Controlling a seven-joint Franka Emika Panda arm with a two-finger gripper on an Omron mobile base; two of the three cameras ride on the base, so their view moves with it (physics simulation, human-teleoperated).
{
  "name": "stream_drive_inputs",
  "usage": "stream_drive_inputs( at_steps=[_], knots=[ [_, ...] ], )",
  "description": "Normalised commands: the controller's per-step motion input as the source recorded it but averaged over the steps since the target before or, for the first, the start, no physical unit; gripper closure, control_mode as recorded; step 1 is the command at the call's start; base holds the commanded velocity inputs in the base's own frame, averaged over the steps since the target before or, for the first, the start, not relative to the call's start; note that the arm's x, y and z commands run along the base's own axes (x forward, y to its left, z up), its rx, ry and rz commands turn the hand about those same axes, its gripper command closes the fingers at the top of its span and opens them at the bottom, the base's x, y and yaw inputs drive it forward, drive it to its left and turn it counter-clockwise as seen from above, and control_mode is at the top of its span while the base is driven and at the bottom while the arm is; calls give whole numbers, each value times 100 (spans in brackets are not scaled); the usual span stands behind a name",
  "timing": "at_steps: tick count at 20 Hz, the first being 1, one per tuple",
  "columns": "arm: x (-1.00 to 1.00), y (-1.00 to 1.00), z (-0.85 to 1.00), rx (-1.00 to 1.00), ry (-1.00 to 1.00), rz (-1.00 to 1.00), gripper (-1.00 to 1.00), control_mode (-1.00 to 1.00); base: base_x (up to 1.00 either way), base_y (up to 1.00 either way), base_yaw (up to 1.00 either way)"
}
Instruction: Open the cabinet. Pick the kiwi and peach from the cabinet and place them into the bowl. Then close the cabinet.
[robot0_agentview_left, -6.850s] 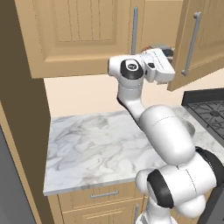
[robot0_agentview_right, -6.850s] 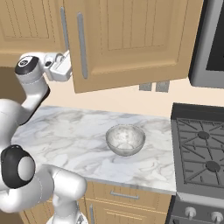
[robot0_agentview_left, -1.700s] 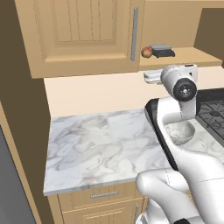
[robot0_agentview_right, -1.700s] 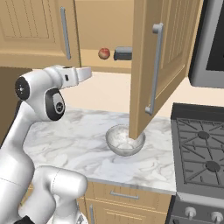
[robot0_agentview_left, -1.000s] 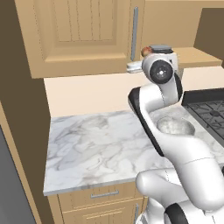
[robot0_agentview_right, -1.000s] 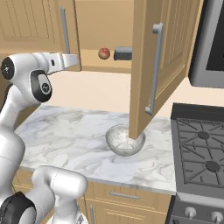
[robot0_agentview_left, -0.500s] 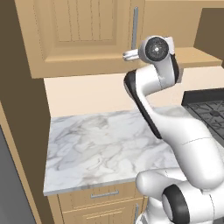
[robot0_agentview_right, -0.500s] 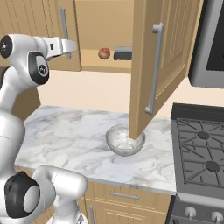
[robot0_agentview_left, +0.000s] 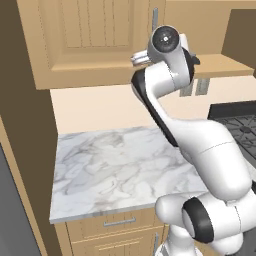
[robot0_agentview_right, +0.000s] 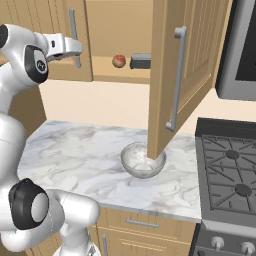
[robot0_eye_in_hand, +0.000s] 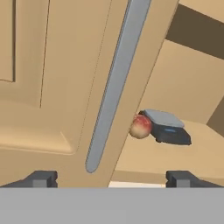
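Quick count: one peach (robot0_agentview_right: 118, 61) and one dark grey block (robot0_agentview_right: 140, 61) on the cabinet shelf, one bowl (robot0_agentview_right: 143, 160) on the marble desk (robot0_agentview_right: 75, 155), two cabinet doors, several silver bar handles, one stove (robot0_agentview_right: 231, 175).
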Motion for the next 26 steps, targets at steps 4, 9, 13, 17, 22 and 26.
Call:
stream_drive_inputs(
  at_steps=[4, 9, 13, 17, 22, 26],
  knots=[
    [28, 2, 0, 0, 7, 0, -100, -100, 0, 0, 0],
    [34, 0, 0, 0, -1, 0, -100, -100, 0, 0, 0],
    [36, 2, 0, 0, -5, 0, -100, -100, 0, 0, 0],
    [35, 4, -4, 0, -3, 0, -100, -100, 0, 0, 0],
    [33, 2, -13, 0, -1, 0, -100, -100, 0, 0, 0],
    [29, 0, -13, 0, 0, 0, -100, -100, 0, 0, 0]
  ],
)
